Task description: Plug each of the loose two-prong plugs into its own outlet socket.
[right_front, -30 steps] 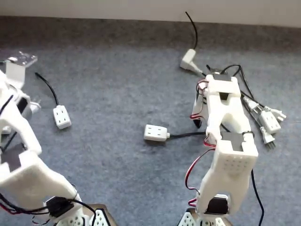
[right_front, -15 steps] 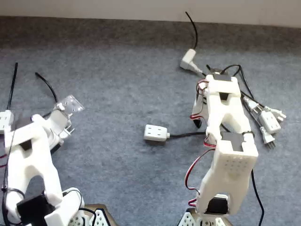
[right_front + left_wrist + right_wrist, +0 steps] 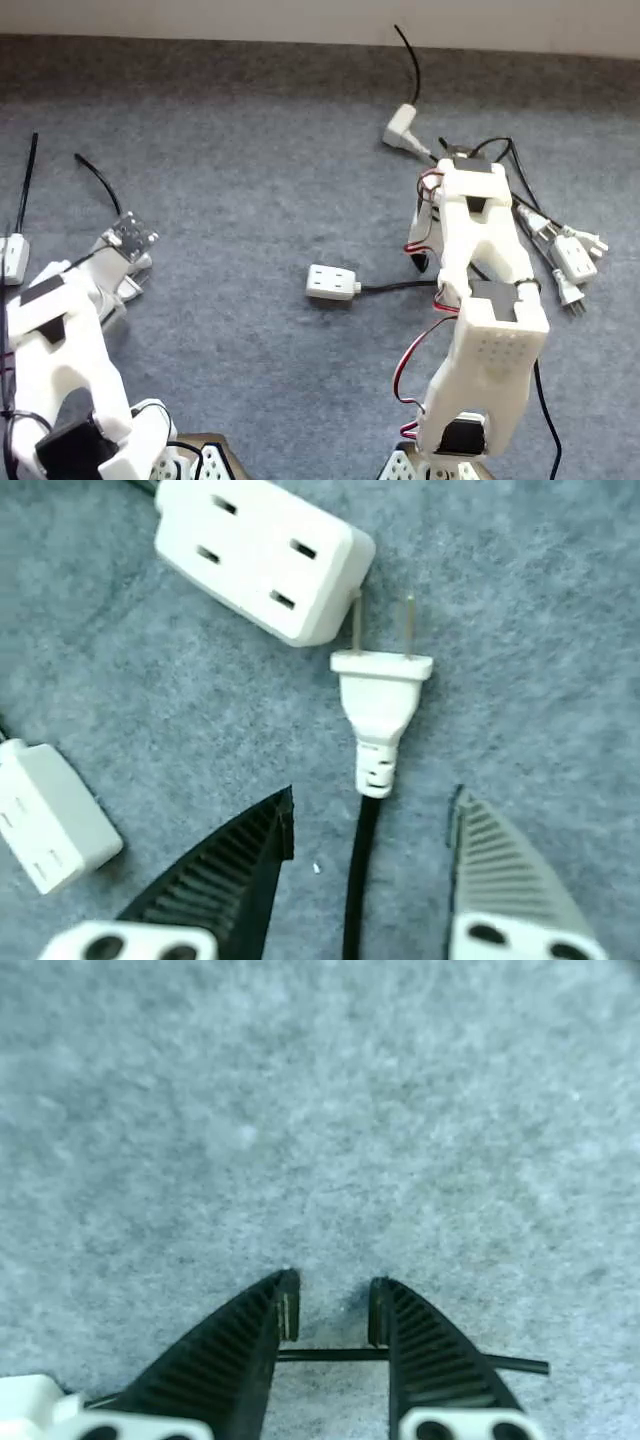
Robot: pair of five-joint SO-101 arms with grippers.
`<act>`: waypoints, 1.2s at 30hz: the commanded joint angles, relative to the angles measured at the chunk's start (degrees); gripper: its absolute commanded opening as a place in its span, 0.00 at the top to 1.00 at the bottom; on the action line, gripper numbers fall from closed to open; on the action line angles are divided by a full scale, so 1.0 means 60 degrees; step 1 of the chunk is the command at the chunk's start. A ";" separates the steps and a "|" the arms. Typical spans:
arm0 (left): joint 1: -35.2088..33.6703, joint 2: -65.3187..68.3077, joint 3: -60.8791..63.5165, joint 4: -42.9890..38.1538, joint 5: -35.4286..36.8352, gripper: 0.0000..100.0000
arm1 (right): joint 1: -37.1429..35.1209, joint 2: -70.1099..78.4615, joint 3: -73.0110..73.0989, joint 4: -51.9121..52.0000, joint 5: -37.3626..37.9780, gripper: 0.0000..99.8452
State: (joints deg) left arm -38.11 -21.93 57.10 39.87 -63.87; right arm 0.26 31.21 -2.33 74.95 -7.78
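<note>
In the left wrist view: left gripper (image 3: 372,798) low over the grey desk (image 3: 560,630), fingers (image 3: 235,865) spread wide, holding nothing. Just ahead of the fingertips and centred on the gap between them: a white two-prong plug (image 3: 385,695), flat on the desk, prongs pointing away from the gripper, black cord (image 3: 358,880) leading back through the gap. Touched by neither finger. Beyond the prongs, a white socket (image 3: 260,545); one prong right at its corner, in no slot, contact impossible to tell. Off to the black finger's side, well apart from the plug, a second socket (image 3: 45,815).

In the high view: left arm (image 3: 60,340) at the lower left, with a left-edge socket (image 3: 14,258) beside it. Near the centre, a middle socket (image 3: 332,282) with a black lead (image 3: 395,288) going right, under the right arm (image 3: 480,240). Toward the upper centre, an angled plug (image 3: 402,126), loose on the desk. At the right edge, a bundle of plugs and sockets (image 3: 573,256).

In the right wrist view: right gripper (image 3: 333,1308) close above the desk, fingers only narrowly apart, clamped on nothing. Thin black wire (image 3: 440,1360) crossing beneath them, farther back than the tips.
</note>
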 commanded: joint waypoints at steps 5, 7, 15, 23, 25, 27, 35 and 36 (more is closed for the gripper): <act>0.0256 -0.0110 -0.1780 -0.0249 -0.0044 0.70 | -0.0125 0.0081 0.0007 -0.0432 -0.0103 0.88; 0.0447 -0.0110 -0.1795 -0.0249 -0.0029 0.70 | -0.0125 0.0081 0.0007 -0.0432 -0.0103 0.88; 0.1136 0.0286 -0.1443 -0.0293 -0.0029 0.70 | -0.0125 0.0081 0.0007 -0.0432 -0.0103 0.88; 0.0901 0.2029 -0.1853 -0.1011 0.0352 0.70 | -0.0125 0.0081 0.0007 -0.0432 -0.0059 0.88; 0.0857 0.2132 -0.2147 -0.0967 0.0615 0.70 | -0.0125 0.0081 0.0007 -0.0432 -0.0059 0.88; 0.0828 0.2088 -0.2571 -0.0542 0.0615 0.70 | -0.0125 0.0081 0.0007 -0.0432 -0.0059 0.88; 0.1077 0.0476 -0.3553 0.2066 0.0586 0.70 | -0.0125 0.0081 0.0007 -0.0432 -0.0044 0.88; 0.1136 0.0403 -0.3553 0.2066 0.0586 0.70 | -0.0125 0.0081 0.0007 -0.0432 -0.0044 0.88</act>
State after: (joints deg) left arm -32.48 -15.87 38.11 51.21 -60.70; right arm 0.18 31.21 -2.33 74.86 -7.78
